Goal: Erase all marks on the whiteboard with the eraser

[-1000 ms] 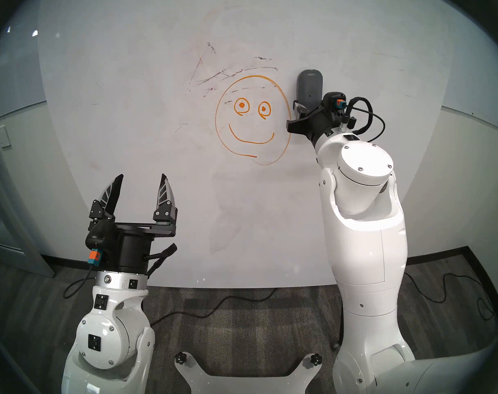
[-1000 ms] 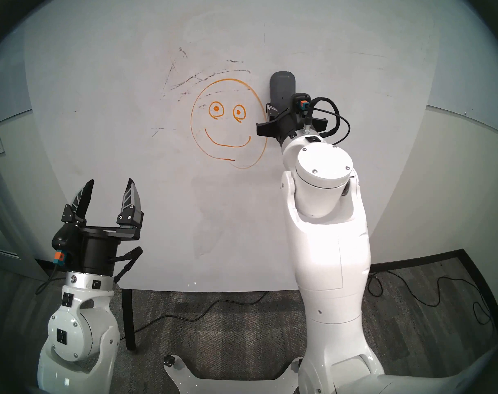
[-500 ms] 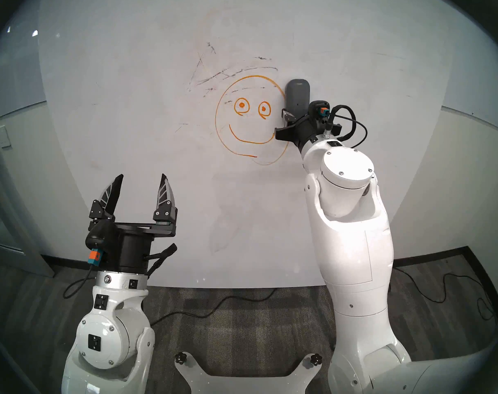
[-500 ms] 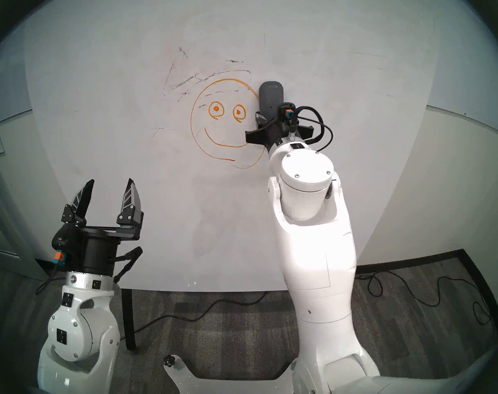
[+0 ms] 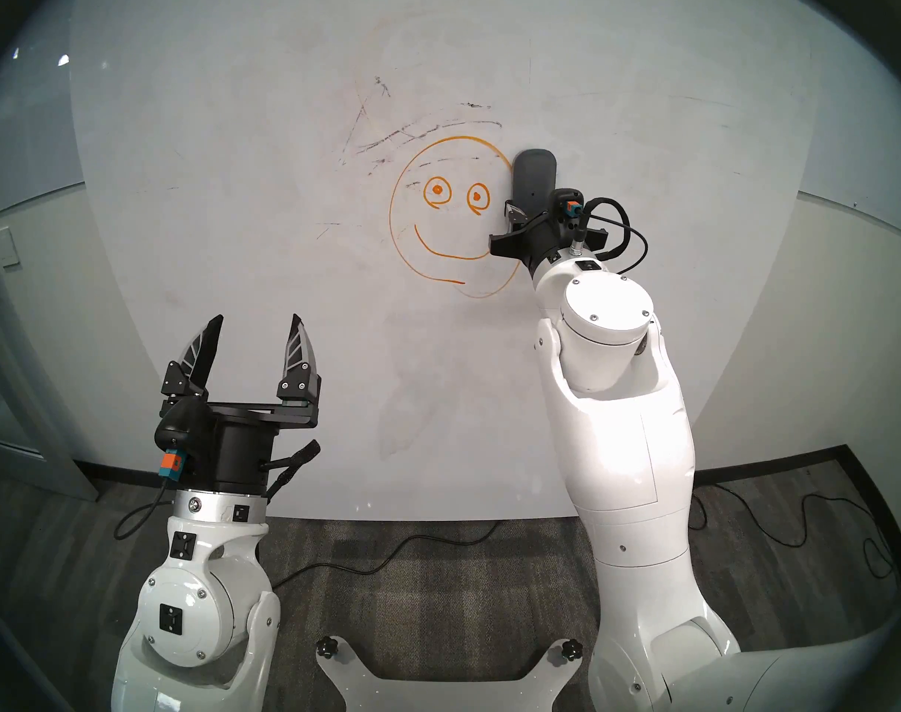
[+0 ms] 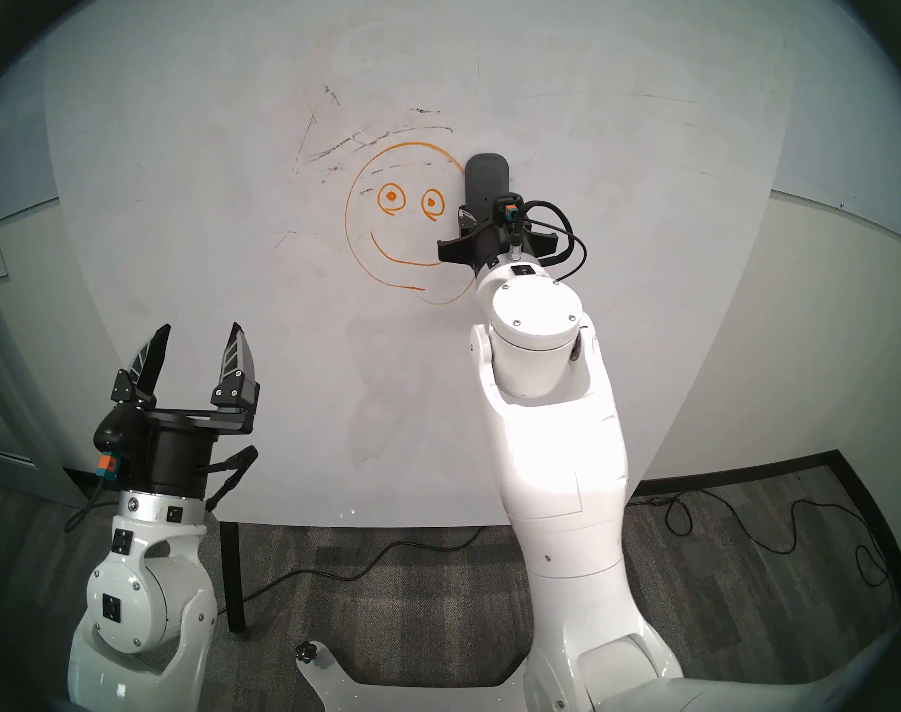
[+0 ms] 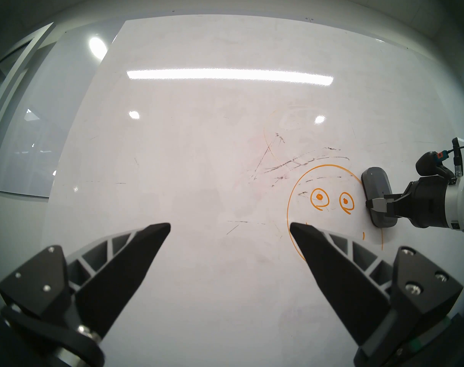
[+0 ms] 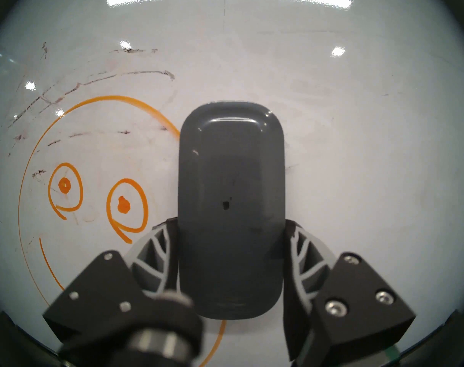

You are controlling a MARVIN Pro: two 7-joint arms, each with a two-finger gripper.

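The whiteboard (image 5: 232, 182) fills the view ahead. Its marks are an orange smiley face (image 5: 453, 218) (image 8: 66, 189) and scratchy black streaks (image 5: 412, 130) above it. My right gripper (image 5: 533, 207) (image 8: 230, 226) is shut on the lower half of the dark grey eraser (image 5: 534, 179) (image 6: 487, 182) (image 7: 377, 191) (image 8: 230, 199). The eraser stands upright and flat against the board, covering the right edge of the face's oval. My left gripper (image 5: 257, 318) (image 7: 229, 224) hangs open and empty, low on the left, short of the board.
A faint grey smudge (image 5: 407, 413) lies below the face. A black board leg (image 6: 232, 577) stands on the carpet, with black cables (image 5: 386, 557) trailing over the floor. A wall switch (image 5: 6, 246) sits at far left.
My right arm has carried the eraser left and slightly down, from just right of the face onto its right outline. The left arm has not moved.
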